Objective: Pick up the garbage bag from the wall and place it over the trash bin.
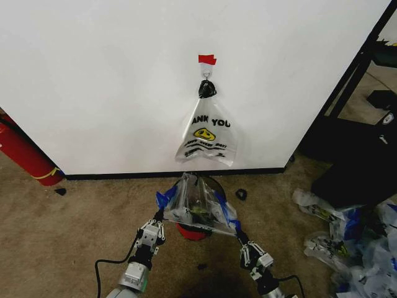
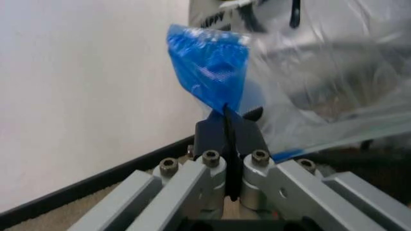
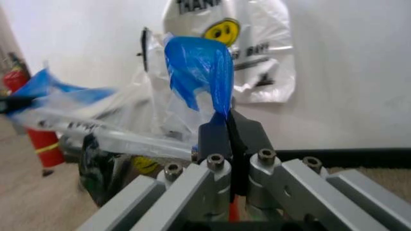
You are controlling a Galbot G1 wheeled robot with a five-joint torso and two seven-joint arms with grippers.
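The garbage bag [image 1: 197,205], see-through with blue patches, is stretched open between my two grippers just in front of the wall [image 1: 111,81]. My left gripper [image 1: 159,215] is shut on its blue corner [image 2: 209,67]. My right gripper [image 1: 239,234] is shut on the opposite blue corner [image 3: 196,67]. In the wrist views each pair of jaws [image 2: 226,115] [image 3: 229,120] is pinched tight on the plastic. The trash bin [image 1: 193,232] stands under the spread bag, its red base showing below and its dark mesh seen through the plastic.
A white "THANK YOU" bag [image 1: 208,133] hangs from the hook [image 1: 206,79] under red tape [image 1: 207,59]. A red cylinder [image 1: 25,155] leans at the left. Black furniture [image 1: 356,130] and a heap of plastic bags [image 1: 347,242] lie at the right. Small black bits [image 1: 240,194] dot the carpet.
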